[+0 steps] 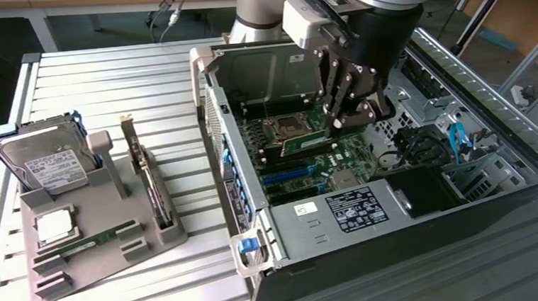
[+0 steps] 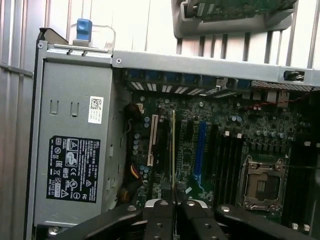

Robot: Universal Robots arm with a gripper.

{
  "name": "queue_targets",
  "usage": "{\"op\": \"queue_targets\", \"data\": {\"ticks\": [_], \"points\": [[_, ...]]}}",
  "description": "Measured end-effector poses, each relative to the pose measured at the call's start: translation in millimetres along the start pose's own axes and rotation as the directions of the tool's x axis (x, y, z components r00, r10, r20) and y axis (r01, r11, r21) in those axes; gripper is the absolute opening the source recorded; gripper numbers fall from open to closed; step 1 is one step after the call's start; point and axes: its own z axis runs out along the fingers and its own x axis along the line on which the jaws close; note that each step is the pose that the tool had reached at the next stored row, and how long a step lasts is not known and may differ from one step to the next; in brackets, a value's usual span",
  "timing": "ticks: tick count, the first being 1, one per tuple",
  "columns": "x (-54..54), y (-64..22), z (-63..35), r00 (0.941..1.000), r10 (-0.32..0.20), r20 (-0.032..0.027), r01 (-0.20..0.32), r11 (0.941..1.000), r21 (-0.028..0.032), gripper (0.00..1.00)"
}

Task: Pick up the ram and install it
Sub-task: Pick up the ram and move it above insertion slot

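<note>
Black jaws clamped on thin green ram (image 2: 173, 145), edge-on above motherboard (image 1: 350, 152) inside grey sheet-metal case (image 2: 200, 65).

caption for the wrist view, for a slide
Gripper shut on the ram, held edge-on over the motherboard inside the open case.

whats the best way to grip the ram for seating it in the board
Pinch its two flat faces near the long edge away from the motherboard, coming down from the open side of the case. The ram is a thin board, edge-on in the wrist view, so only the faces offer flat surfaces; the gripper holds it so now.
</note>
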Motion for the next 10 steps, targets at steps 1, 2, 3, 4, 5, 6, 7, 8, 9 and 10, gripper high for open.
{"op": "queue_targets", "data": {"ticks": [1, 2, 3, 4, 5, 6, 7, 8, 9, 10], "points": [[0.0, -1.4, 0.3, 1.0000, 0.008, 0.0000, -0.008, 1.0000, 0.0000, 0.12], [0.1, -3.7, 0.5, 0.9999, 0.010, -0.0001, -0.010, 0.9999, 0.0000, 0.12], [0.4, -7.0, 0.6, 1.0000, 0.010, -0.0001, -0.010, 1.0000, 0.0000, 0.12], [0.7, -10.6, 0.6, 1.0000, 0.009, -0.0002, -0.009, 1.0000, -0.0001, 0.12], [1.2, -15.8, 0.8, 1.0000, 0.009, -0.0001, -0.009, 1.0000, 0.0000, 0.12], [1.4, -19.0, 0.9, 1.0000, 0.009, -0.0002, -0.009, 1.0000, -0.0001, 0.12], [1.6, -21.9, 1.1, 1.0000, 0.009, -0.0001, -0.009, 1.0000, 0.0000, 0.12], [1.3, -27.0, 1.4, 1.0000, 0.009, -0.0001, -0.009, 1.0000, 0.0000, 0.12], [0.4, -35.9, 2.0, 1.0000, 0.009, -0.0001, -0.009, 1.0000, 0.0000, 0.12], [-0.3, -40.9, 2.3, 1.0000, 0.009, -0.0002, -0.009, 1.0000, -0.0001, 0.12]]}}
